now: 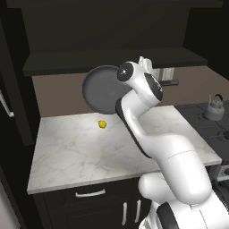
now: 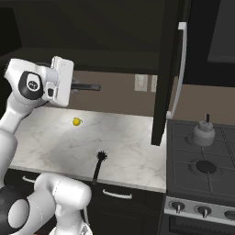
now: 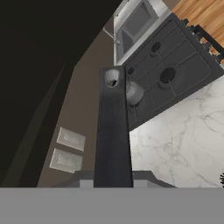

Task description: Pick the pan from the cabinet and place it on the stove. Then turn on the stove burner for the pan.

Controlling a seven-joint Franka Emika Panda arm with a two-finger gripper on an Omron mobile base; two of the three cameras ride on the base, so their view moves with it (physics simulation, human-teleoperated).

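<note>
- Nearest your hand camera was the pan's long dark handle (image 3: 113, 131), running straight up from between the fingertips, hanging hole at its far end.
- Gripper (image 1: 157, 77) was clamped narrow on that handle; you had the pan (image 1: 102, 89) held in the air, tilted up on edge, its round dark face toward the left base camera.
- Pan sat above the back of the white marble counter (image 1: 80, 147), in front of the brown backsplash, clear of the surface.
- Stove (image 2: 202, 160) was off to the right of the counter, well apart from the pan; small silver kettle (image 2: 203, 133) stood on its rear left burner.
- Cabinet door (image 2: 167, 69) hung open between counter and stove, silver bar handle on its edge.
- Small yellow fruit (image 1: 102, 124) lay on the counter below the pan.
- Black brush (image 2: 99, 165) lay at the counter's front edge.
- Two wall outlets (image 3: 68, 150) showed left of the handle.
</note>
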